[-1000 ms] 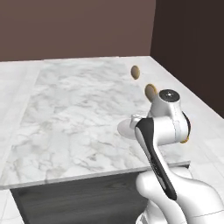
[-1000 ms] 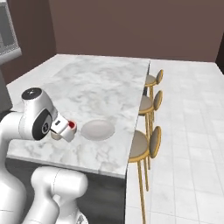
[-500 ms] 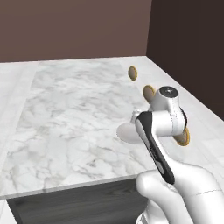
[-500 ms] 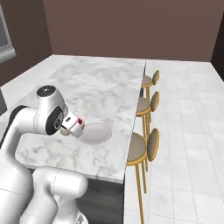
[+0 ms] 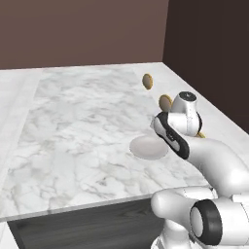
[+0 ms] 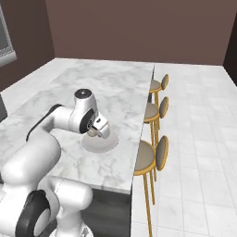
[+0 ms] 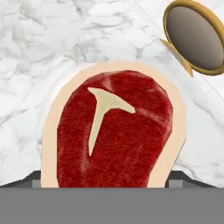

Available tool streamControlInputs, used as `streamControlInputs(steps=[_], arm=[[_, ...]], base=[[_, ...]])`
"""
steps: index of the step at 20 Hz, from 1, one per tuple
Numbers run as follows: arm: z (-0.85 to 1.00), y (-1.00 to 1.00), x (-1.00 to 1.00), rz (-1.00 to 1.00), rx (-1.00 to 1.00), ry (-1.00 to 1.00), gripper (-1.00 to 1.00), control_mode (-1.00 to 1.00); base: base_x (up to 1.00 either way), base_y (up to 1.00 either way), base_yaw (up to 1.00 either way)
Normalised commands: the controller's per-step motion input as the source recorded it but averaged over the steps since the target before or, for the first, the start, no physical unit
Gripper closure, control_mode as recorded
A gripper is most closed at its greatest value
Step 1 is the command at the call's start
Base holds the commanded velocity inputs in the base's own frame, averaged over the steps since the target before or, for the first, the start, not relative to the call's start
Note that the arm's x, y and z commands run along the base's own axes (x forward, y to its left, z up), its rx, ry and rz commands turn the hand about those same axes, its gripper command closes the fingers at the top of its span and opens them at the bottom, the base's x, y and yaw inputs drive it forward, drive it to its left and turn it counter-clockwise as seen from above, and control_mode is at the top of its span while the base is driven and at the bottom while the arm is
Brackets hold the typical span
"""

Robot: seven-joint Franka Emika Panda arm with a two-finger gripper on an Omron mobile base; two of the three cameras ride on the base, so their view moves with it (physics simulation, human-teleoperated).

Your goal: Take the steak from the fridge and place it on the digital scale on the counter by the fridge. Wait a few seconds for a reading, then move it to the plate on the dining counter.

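My gripper (image 6: 98, 131) is shut on the steak (image 7: 113, 131), a red oval slab with a tan fatty rim. In the hand view the meat covers the middle of the picture, with the dark fingertips (image 7: 37, 179) just showing at its lower sides. In the right base view the gripper hangs low over the plate (image 6: 99, 143), a flat round pale dish on the dining counter (image 6: 115, 88). The left base view has the plate (image 5: 148, 147) partly behind my forearm. The fridge, the digital scale and its counter are out of view.
Three round stools (image 6: 146, 157) with tan backs line the slab's right edge, and one stool seat (image 7: 199, 37) lies close to the plate. The wide marble slab (image 5: 73, 131) stretches left and back. A white tiled floor (image 6: 199, 129) lies beyond the stools.
The views have shifted with the base. The arm has swung the steak from beside the plate to over it, and the hand now points down at the dish.
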Motion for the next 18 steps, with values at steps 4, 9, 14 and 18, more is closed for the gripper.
streamControlInputs(steps=[4, 9, 14, 18], arm=[[-0.53, 0.00, 0.90, 0.00, 0.00, 0.05, 1.00, -1.00], [-0.55, 0.04, 0.59, 0.00, 0.00, 0.02, 1.00, -1.00], [-0.49, 0.00, 0.19, 0.00, 0.00, 0.00, 1.00, -1.00], [-0.57, 0.07, 0.00, 0.00, 0.00, 0.00, 1.00, -1.00]], base=[[0.00, 0.00, 0.00], [0.00, 0.00, 0.00], [0.00, 0.00, 0.00], [0.00, 0.00, 0.00]])
